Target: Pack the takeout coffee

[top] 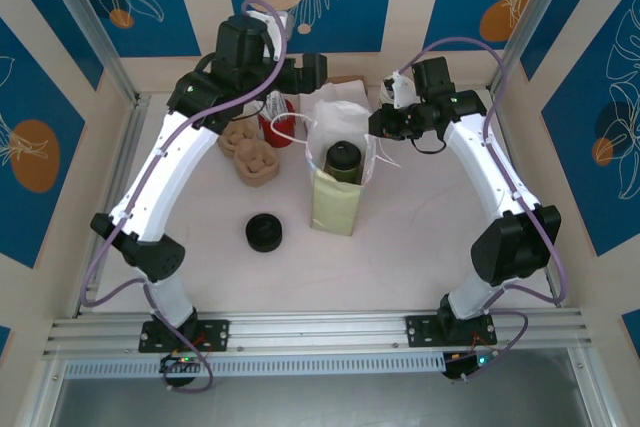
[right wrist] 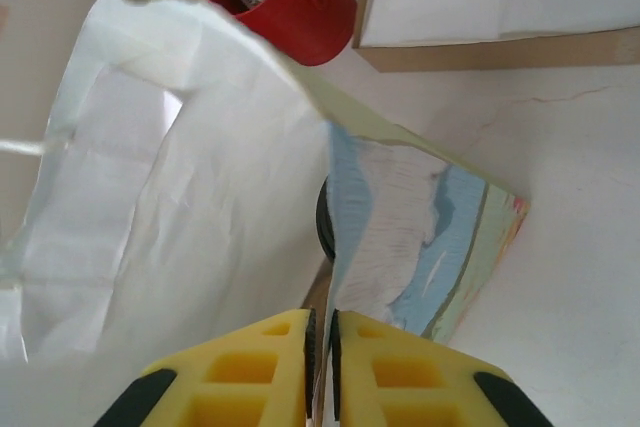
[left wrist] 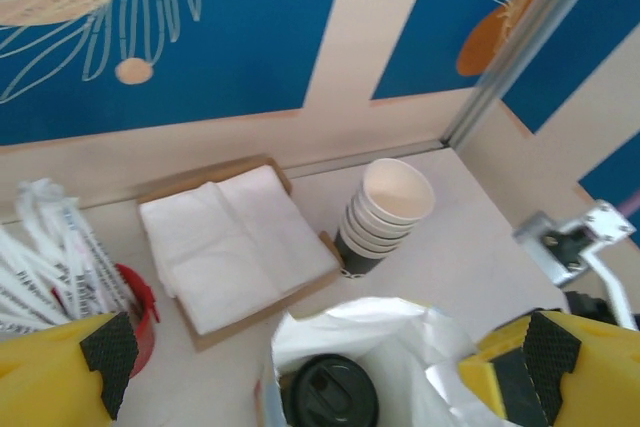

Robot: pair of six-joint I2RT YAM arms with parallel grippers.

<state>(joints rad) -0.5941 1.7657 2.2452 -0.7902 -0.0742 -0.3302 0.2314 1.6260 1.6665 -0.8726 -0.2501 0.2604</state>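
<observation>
We see the right gripper pinching the rim of the bag (takeout coffee inside), the left gripper spread wide.

Top external: fixed high behind the arm bases, looking steeply down over the whole surface.
Left wrist: raised, facing 12 o'clock toward the back wall, close above the white bag.
Right wrist: very near, hard against that bag's side.
Shared by all three: bag, red holder.

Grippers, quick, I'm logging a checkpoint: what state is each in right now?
Left gripper: open, holding nothing.
Right gripper: shut on the white paper bag, at its edge.
</observation>
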